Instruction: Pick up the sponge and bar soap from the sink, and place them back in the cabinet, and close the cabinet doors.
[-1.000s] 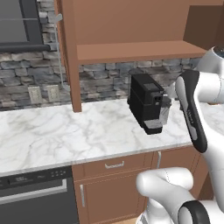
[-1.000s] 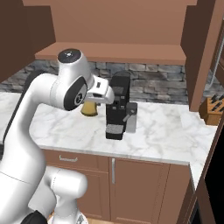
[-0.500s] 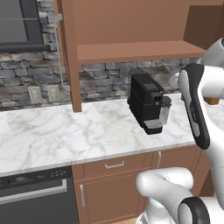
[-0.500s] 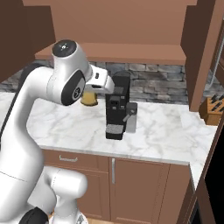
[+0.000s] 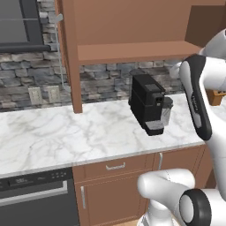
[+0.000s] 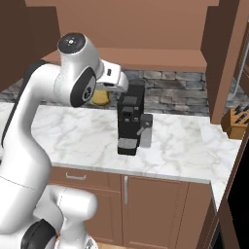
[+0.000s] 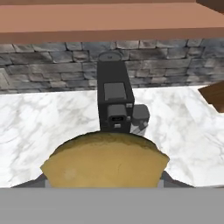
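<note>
A: Location of the sponge?
B: Clamped in the gripper, raised above the marble counter; in the right base view, up and to the left of the black coffee machine; in the hand view, directly in front of that machine, yellow face toward the camera.
A: State of the fingers?
B: Spread wide on either side of the yellow block, tips largely hidden beneath it.
A: Cabinet?
B: Mounted above the coffee machine, standing open; one of the cabinet doors swung outward, left of the machine in the left base view.
</note>
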Tool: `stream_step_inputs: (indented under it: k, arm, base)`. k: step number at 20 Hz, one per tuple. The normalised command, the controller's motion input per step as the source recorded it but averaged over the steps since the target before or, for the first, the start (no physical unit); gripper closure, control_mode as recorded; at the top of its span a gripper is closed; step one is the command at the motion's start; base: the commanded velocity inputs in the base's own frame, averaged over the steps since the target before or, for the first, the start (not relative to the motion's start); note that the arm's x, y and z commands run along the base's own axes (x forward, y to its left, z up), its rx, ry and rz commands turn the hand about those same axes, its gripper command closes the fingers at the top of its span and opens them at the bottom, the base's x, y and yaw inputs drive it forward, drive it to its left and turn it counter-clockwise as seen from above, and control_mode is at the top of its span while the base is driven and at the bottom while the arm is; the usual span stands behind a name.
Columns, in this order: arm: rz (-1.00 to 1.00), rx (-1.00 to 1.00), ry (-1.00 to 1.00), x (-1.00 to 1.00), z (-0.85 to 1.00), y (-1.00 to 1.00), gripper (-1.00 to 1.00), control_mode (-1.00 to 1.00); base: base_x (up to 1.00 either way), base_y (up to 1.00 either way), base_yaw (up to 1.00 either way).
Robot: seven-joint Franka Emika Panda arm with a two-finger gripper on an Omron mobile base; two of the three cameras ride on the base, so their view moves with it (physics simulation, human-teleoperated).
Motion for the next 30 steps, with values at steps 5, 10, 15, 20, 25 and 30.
stream_step_inputs:
  k: [5,10,15,20,25,30]
  arm:
    - [0.0,0.0,-0.1,0.27,0.14,0.0,1.0,-1.0]
    - [0.0,0.0,-0.04,0.24,0.17,0.0,1.0,-1.0]
    - [0.0,0.0,-0.05,0.36,0.12,0.0,1.0,-1.0]
    - [0.0,0.0,-0.01,0.38,0.16,0.0,1.0,-1.0]
    - [0.0,0.0,0.0,0.38,0.13,0.0,1.0,-1.0]
    - [0.0,0.0,0.0,0.38,0.09,0.0,1.0,-1.0]
  base:
    - [0.0,0.0,0.0]
    - [0.0,0.0,0.0]
    - [0.0,0.0,0.0]
    - [0.0,0.0,0.0]
    - [0.0,0.0,0.0]
    - [0.0,0.0,0.0]
